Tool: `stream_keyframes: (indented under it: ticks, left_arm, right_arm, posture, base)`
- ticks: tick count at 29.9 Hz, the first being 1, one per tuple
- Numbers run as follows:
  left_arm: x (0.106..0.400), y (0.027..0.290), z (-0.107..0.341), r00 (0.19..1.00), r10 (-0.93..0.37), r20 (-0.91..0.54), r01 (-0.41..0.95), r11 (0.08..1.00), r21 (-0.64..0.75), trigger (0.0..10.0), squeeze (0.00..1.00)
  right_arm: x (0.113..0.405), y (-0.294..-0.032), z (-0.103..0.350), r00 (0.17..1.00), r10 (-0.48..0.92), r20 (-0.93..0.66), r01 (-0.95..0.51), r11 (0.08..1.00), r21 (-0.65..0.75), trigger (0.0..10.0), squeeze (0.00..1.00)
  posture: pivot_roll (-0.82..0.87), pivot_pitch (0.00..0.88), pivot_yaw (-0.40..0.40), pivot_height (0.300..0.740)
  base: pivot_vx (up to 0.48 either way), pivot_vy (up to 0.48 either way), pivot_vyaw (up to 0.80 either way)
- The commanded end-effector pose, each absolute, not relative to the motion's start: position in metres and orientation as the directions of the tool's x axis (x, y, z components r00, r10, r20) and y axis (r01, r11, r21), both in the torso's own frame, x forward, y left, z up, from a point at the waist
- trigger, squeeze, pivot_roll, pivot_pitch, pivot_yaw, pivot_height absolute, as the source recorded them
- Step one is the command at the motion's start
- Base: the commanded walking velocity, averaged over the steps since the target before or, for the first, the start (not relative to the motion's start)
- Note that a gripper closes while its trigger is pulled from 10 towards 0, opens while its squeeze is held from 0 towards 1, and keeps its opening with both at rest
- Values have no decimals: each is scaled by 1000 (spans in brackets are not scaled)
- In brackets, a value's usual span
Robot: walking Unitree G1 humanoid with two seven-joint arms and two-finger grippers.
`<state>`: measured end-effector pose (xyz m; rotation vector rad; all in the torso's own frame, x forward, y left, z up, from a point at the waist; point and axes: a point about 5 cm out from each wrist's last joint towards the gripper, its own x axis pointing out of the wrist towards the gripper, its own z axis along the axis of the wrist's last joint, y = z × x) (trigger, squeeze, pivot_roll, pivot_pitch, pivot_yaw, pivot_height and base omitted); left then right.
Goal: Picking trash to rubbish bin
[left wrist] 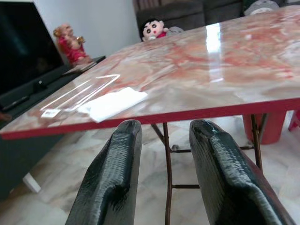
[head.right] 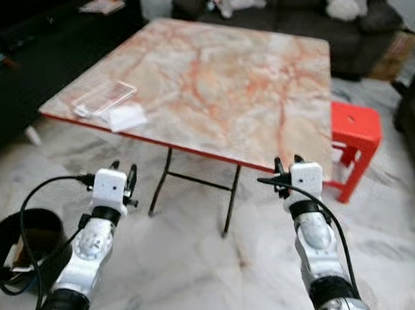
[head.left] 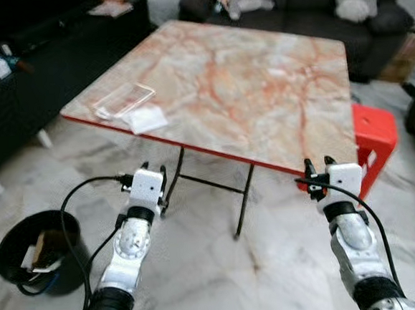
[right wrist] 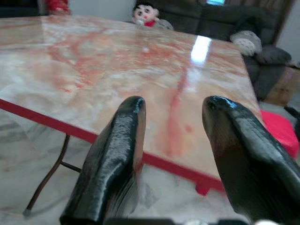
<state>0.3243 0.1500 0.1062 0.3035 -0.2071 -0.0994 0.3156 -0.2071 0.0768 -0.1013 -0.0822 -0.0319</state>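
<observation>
A clear plastic wrapper [head.left: 122, 99] and a white tissue [head.left: 147, 119] lie near the left front edge of the marble-topped table [head.left: 252, 87]. The tissue [left wrist: 117, 103] and wrapper [left wrist: 79, 93] lie ahead of the left fingers in the left wrist view. A black rubbish bin [head.left: 37, 252] with some trash inside stands on the floor at the lower left. My left gripper [head.left: 153, 171] is open, held in front of the table's edge below the tissue. Empty and open, my right gripper [head.left: 319, 165] hovers at the table's front right edge.
A red stool [head.left: 373, 138] stands right of the table. The table's folding legs [head.left: 243, 199] are under the front edge. A dark sofa [head.left: 303, 4] with soft toys is behind, and a dark TV cabinet [head.left: 36, 75] runs along the left. Marble floor lies between me and the table.
</observation>
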Motion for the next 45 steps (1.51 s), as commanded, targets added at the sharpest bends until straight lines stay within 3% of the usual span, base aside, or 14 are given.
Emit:
stream_keyframes:
  ticks: [1,8,19,40,45]
  left_arm:
    - [325,146,110,970,-138,201,74,952,298,10000,0]
    - [325,145,111,969,-142,202,78,953,294,10000,0]
    - [325,139,112,969,-151,197,94,957,275,10000,0]
    - [326,136,112,969,-151,198,87,951,297,10000,0]
    - [325,135,112,969,-147,201,87,956,280,10000,0]
  right_arm:
    - [317,-210,80,995,-34,94,44,994,-104,10000,0]
    - [317,-209,80,995,-31,97,41,994,-99,10000,0]
    - [319,-202,81,995,-8,96,16,996,-84,10000,0]
    - [319,-200,80,996,-1,88,8,996,-85,10000,0]
    - [319,-199,82,995,8,99,1,996,-88,10000,0]
  posture:
    - [176,81,-57,740]
    - [176,82,-58,740]
    - [175,84,-61,740]
    - [172,84,-63,740]
    - [172,85,-65,740]
  base:
    - [0,0,-800]
    - [0,0,-700]
    - [0,0,-45]
    - [0,-27,-788]
    - [0,0,-173]
